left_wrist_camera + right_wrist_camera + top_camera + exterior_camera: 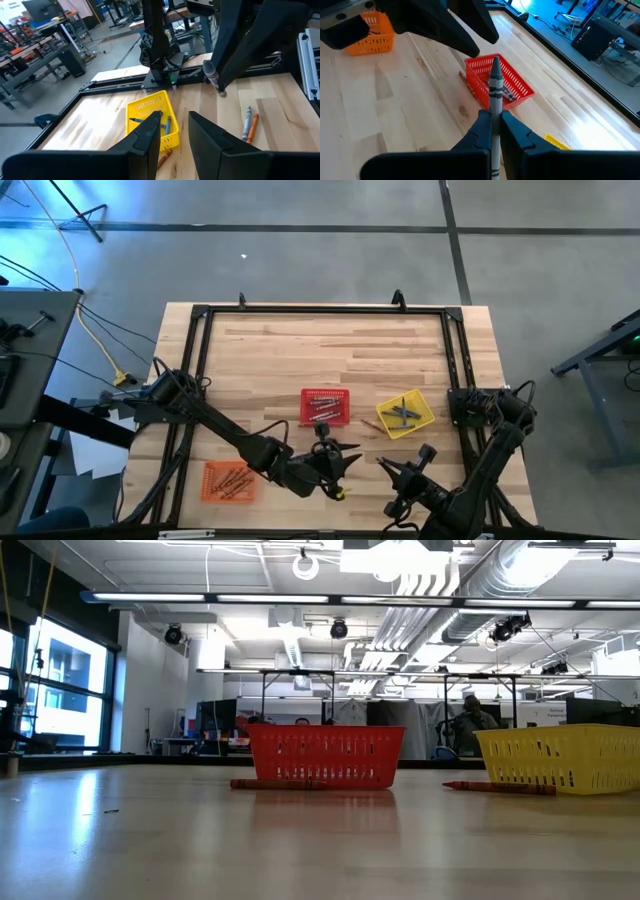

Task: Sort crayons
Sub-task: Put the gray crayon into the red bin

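Note:
My right gripper (493, 120) is shut on a grey crayon (495, 85) above the table's near middle. It also shows in the high view (385, 465) and the left wrist view (212, 75). My left gripper (175, 132) is open and empty beside it (350, 460), fingers toward the yellow basket (150, 112), which holds bluish and grey crayons (167, 124). The red basket (500, 82) holds crayons, and one red crayon (285, 783) lies on the table before it. The orange basket (230, 480) holds orange crayons. My right gripper pinches the grey crayon between its two fingers, at its rear part (494, 117). The crayon stands across the fingers, and its pointed end (496, 62) sticks up above them. It is lifted clear of the table.
A blue and an orange crayon (248, 125) lie side by side on the wood near the right arm. Another red crayon (497, 787) lies before the yellow basket (565, 755). A black frame (320, 310) runs around the tabletop. The far half of the table is bare wood.

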`<state>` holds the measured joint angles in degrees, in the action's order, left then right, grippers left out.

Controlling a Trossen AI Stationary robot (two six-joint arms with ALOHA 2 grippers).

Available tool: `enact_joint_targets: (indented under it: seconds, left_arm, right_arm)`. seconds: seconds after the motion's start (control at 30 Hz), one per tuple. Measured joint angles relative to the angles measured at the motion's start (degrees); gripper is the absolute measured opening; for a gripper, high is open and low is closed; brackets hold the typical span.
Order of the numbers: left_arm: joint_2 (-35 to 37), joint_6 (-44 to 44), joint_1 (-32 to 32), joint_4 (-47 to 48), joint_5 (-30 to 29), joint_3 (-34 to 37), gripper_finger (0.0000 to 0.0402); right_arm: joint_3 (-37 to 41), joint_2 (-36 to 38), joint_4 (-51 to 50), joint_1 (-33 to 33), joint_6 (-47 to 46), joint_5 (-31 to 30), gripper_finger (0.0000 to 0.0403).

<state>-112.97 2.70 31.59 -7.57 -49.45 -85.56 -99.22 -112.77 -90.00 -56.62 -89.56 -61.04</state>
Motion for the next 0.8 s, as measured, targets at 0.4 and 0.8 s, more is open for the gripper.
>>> enact_joint_targets:
  seconds: [0.4,0.8]
  left_arm:
    - [0.00,0.50,-0.02,0.04,2.43,0.00,0.0086]
    - [0.06,-0.11,-1.59,-3.20,11.09,0.00,0.0086]
  right_arm:
    - [0.00,0.00,0.55,0.00,-0.41,-1.90,0.0005]
    - [0.00,-0.95,1.54,3.77,0.93,-1.28,0.0005]
